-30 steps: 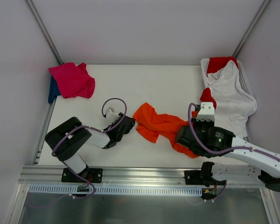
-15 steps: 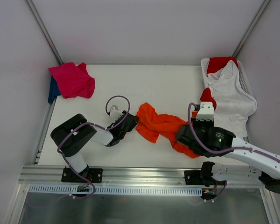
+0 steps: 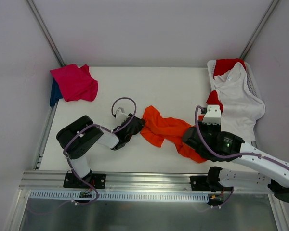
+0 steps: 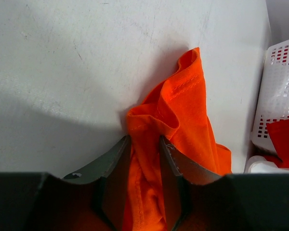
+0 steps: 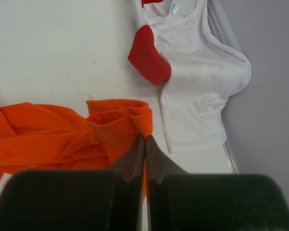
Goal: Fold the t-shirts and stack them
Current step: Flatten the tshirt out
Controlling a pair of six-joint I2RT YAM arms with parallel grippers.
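Observation:
The bright orange t-shirt lies crumpled across the middle of the table between both arms. My left gripper is at its left end; in the left wrist view its jaws are closing around a bunched fold of orange cloth. My right gripper is at the shirt's right end; in the right wrist view it is shut on the folded orange hem. A magenta-pink t-shirt lies on a dark blue one at the far left. A white t-shirt and a red one hang from the basket.
The white plastic basket stands at the far right corner, its wall also in the left wrist view. A red sleeve and the white shirt spill onto the table just beyond my right gripper. Metal rails border the table.
My left gripper has moved right onto the left end of the orange t-shirt, which shifted slightly. The right arm has barely moved.

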